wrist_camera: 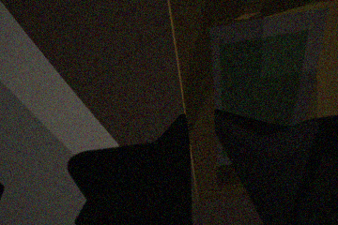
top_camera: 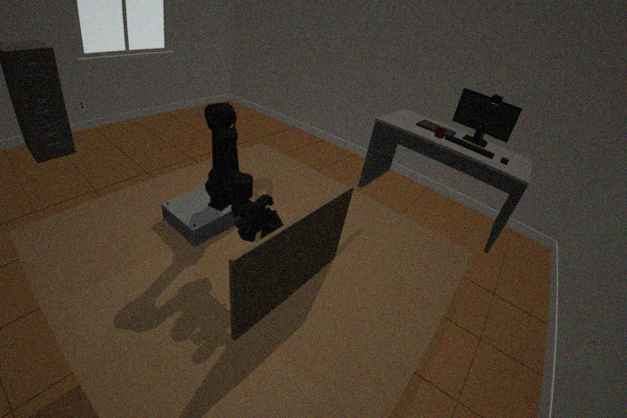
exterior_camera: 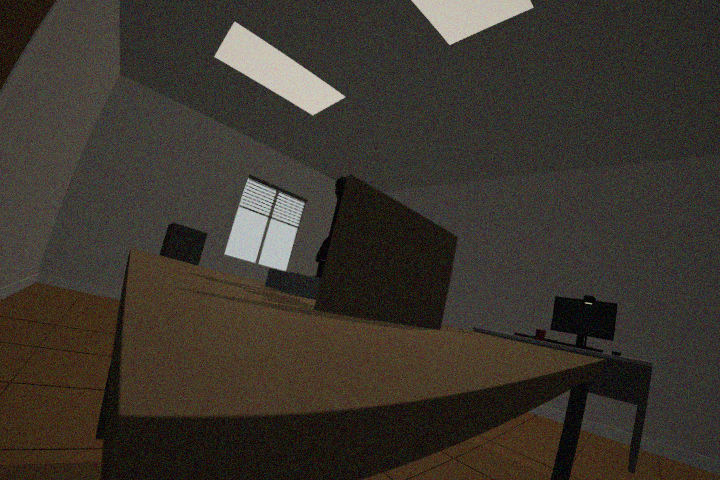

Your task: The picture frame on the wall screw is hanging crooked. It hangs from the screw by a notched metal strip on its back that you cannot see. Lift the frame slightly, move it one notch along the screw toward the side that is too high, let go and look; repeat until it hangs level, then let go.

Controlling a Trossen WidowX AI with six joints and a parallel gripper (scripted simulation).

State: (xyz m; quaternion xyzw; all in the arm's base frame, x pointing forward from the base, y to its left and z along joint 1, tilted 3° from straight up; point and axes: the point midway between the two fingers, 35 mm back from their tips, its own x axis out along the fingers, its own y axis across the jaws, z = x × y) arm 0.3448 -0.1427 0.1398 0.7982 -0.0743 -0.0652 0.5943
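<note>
The picture frame [wrist_camera: 270,70] shows only in the wrist view, at the upper right, with a green picture, a grey mat and a brown wooden border. My gripper [wrist_camera: 198,117] is shut on the picture frame, one dark finger on each side of its border. The upright dark wall panel [top_camera: 294,261] [exterior_camera: 395,254] hides the frame and my fingertips in the top and exterior views. The screw and the notched strip are not visible. How far the frame tilts, and whether it rests on the screw, I cannot tell.
The panel stands on a tan table [top_camera: 374,315] [exterior_camera: 259,362]. The arm's grey base box [top_camera: 191,209] stands on the robot's side of the panel. A desk [top_camera: 514,167] with a monitor [top_camera: 487,116] [exterior_camera: 583,318] is off to the right. A cabinet [top_camera: 37,103] stands at the far left.
</note>
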